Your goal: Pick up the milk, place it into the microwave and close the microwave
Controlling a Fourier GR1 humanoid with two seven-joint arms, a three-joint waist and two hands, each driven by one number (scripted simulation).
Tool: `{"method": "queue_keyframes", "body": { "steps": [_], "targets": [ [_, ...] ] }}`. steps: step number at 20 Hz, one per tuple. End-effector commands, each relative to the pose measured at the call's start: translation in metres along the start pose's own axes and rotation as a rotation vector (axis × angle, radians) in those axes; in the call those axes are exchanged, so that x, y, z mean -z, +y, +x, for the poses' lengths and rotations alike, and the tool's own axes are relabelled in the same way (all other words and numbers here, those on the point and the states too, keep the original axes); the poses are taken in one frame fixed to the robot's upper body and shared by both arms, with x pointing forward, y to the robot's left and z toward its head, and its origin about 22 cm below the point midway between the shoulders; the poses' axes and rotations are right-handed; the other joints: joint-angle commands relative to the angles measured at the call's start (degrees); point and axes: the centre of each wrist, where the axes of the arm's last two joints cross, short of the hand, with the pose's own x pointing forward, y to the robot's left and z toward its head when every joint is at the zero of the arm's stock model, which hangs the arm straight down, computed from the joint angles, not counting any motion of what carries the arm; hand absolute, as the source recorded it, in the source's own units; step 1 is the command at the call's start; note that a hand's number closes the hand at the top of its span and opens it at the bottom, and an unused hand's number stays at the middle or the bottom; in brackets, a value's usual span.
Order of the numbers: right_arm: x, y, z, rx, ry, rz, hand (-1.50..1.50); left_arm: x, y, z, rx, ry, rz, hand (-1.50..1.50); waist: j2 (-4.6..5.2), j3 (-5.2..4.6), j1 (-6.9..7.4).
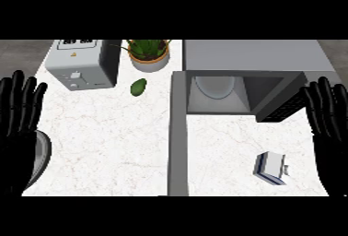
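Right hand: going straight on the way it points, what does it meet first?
Probably the right edge of the microwave: the right hand, open at the view's right, points away from the robot beside it. Depth is unclear; it may pass alongside.

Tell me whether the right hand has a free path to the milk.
Probably yes. The right hand is open at the view's right edge, the milk lies on the counter beside it with nothing between them, and the open microwave door stands on the milk's far side.
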Motion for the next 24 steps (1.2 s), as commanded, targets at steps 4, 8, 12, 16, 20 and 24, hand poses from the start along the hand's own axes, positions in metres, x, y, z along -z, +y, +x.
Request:
{"method": "queue_keyframes", "body": {
  "steps": [4, 8, 12, 16, 20, 24],
  "targets": [
    [-0.027, 0.011, 0.019, -0.052, -0.034, -0.085, -1.50, 0.017, 0.018, -0.012, -0.062, -0.018, -0.015, -1.50, 0.42, 1.06, -0.43],
    [-0.034, 0.032, 0.033, -0.061, 0.082, -0.096, -1.50, 0.010, 0.042, -0.027, -0.159, 0.111, 0.031, -1.50, 0.34, 1.01, -0.26],
    [-0.051, 0.046, 0.045, -0.070, 0.070, -0.099, -1.50, 0.001, 0.055, -0.010, -0.135, 0.125, 0.028, -1.50, 0.34, 1.07, -0.16],
    [-0.061, 0.034, 0.043, -0.107, 0.119, -0.130, -1.50, -0.018, 0.065, -0.011, -0.145, 0.117, -0.001, -1.50, 0.36, 1.08, -0.16],
    [-0.073, 0.046, 0.045, -0.135, 0.124, -0.183, -1.50, -0.032, 0.087, 0.003, -0.150, 0.130, 0.013, -1.50, 0.30, 1.07, -0.10],
    [-0.080, 0.033, 0.032, -0.157, 0.190, -0.212, -1.50, -0.027, 0.091, 0.007, -0.151, 0.126, 0.002, -1.50, 0.37, 1.09, -0.25]
  ]
}}
